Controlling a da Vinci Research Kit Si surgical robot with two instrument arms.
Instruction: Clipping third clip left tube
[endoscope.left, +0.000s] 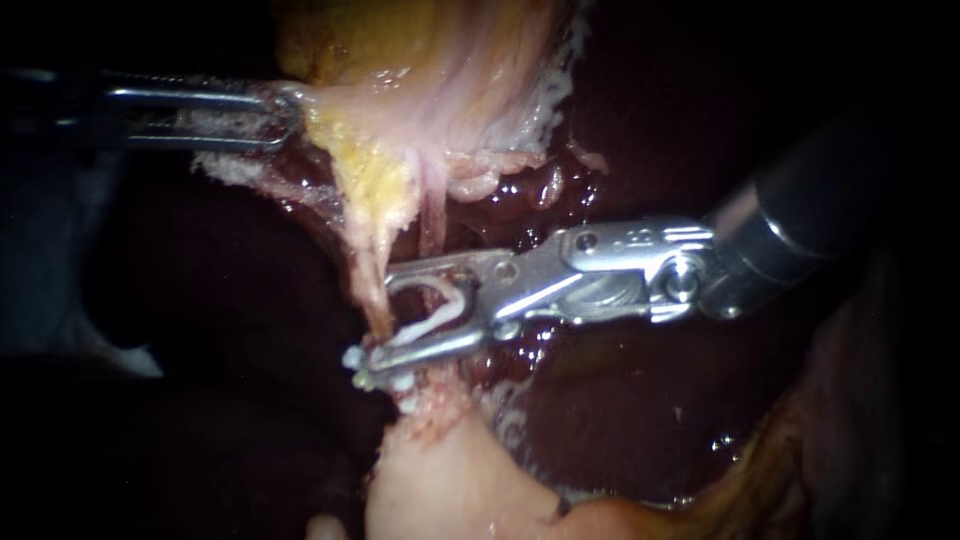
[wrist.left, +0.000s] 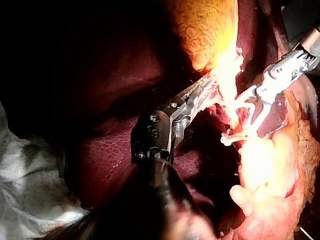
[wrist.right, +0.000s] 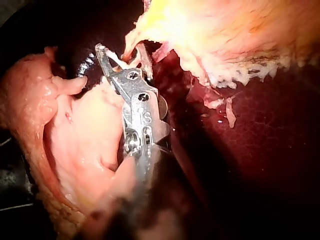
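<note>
While left instrument (endoscope.left: 285, 116) clamps gallbladder (endoscope.left: 420, 60), right instrument (endoscope.left: 377, 325), level, grips clip (endoscope.left: 441, 308), seemingly astride tube (endoscope.left: 366, 272).

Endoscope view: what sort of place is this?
Probably a surgical practice bench. Dark liver and gallbladder tissue lie lit up close. The left instrument grips that tissue, and the right instrument carries a white clip at a tube. Crumpled cloth borders the organs in the left wrist view.

Darkness surrounds the brightly lit field, and a pale crumpled cloth (wrist.left: 27, 192) lies at its edge.
</note>
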